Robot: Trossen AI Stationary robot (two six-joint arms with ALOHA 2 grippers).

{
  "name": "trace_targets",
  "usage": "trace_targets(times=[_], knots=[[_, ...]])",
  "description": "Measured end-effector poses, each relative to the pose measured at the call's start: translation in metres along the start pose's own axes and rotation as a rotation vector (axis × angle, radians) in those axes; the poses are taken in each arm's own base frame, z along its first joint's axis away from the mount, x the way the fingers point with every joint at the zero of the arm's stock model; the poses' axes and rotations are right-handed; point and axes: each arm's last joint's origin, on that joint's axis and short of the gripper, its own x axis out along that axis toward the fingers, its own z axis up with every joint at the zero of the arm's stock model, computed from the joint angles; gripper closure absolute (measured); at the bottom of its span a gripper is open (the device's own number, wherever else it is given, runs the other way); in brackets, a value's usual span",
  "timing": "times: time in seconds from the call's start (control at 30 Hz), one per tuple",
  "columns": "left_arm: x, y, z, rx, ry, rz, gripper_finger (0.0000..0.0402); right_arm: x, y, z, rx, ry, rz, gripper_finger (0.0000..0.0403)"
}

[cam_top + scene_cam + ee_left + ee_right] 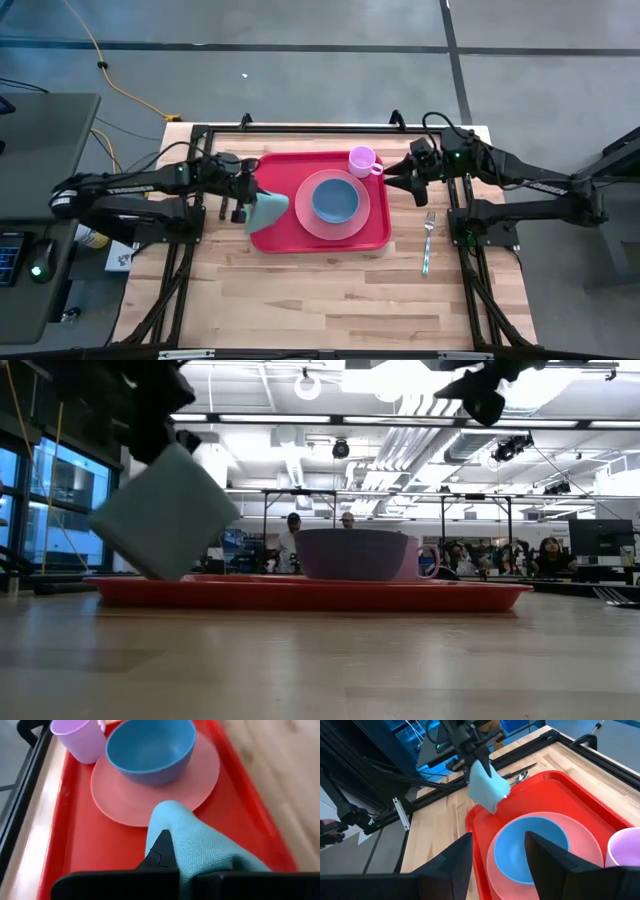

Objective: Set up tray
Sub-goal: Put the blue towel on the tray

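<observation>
The red tray (275, 235) lies in the middle of the table. On it a blue bowl (335, 200) stands on a round pink plate (360, 222), and a purple cup (362, 160) stands at the tray's far edge. My left gripper (250, 197) is over the tray's left edge, shut on a light blue cloth (268, 210). My right gripper (392, 176) hovers open and empty above the tray's far right corner, beside the cup. My left gripper pinches the cloth's upper part (180, 855) between its two fingers, one dark finger (161, 851) against its side. It comes slanting down from the table's left. The cloth hangs below the fingers, its lower corner (150, 572) at the tray's left rim; whether it touches, I cannot tell.
A fork (428, 240) lies on the wood right of the tray, and a spoon (520, 775) lies just off the tray's left edge. Black frame rails (300, 128) run along the table's far and side edges. People sit in the room beyond.
</observation>
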Motion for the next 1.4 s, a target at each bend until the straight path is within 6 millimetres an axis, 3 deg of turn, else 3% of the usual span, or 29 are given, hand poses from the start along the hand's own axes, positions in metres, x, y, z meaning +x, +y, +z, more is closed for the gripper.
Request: trace_targets(times=[0.4, 0.77, 0.93, 1.2, 1.4], knots=[[0.035, 0.007, -0.009, 0.321, 0.198, 0.082, 0.0386, 0.0, 0.0, 0.0, 0.009, 0.0, -0.001, 0.0246], [0.041, 0.013, -0.006, 0.474, 0.235, 0.183, 0.0386, 0.0, 0.0, 0.0, 0.009, -0.002, -0.005, 0.0248], [0.037, 0.013, 0.002, 0.444, 0.121, 0.163, 0.0386, 0.0, 0.0, 0.0, 0.009, -0.001, -0.005, 0.025], [0.025, 0.008, 0.041, 0.5, -0.031, 0.165, 0.0386, 0.0, 0.0, 0.0, 0.007, -0.003, -0.008, 0.0251], [0.034, -0.015, 0.038, 0.483, -0.046, 0.027, 0.0386, 0.0, -0.001, 0.0, 0.006, -0.007, -0.021, 0.0251]])
